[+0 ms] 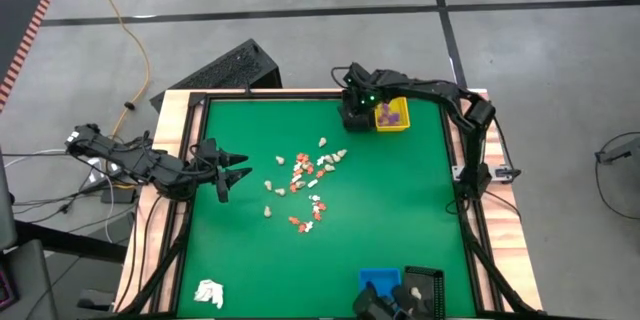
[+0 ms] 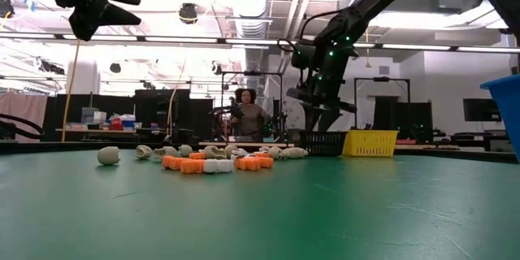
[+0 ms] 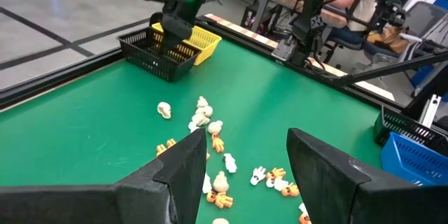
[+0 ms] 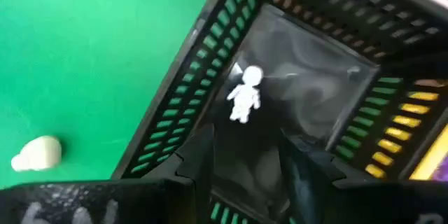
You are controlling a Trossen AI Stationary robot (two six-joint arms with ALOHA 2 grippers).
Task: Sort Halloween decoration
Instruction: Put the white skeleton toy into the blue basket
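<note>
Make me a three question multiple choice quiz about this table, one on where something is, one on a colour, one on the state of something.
1. Where is the right gripper?
A. Over the black basket beside the yellow basket
B. Above the white lump
C. Over the blue bin

2. What colour is the figurine lying in the black basket?
A. Orange
B. White
C. Purple

3. How is the left gripper?
A. Shut on a figurine
B. Open and holding nothing
C. Resting inside a basket

Answers:
1 A, the right wrist view looks straight down into the black basket.
2 B, it shows white against the dark floor.
3 B, its fingers stand apart with bare green mat between them.
</note>
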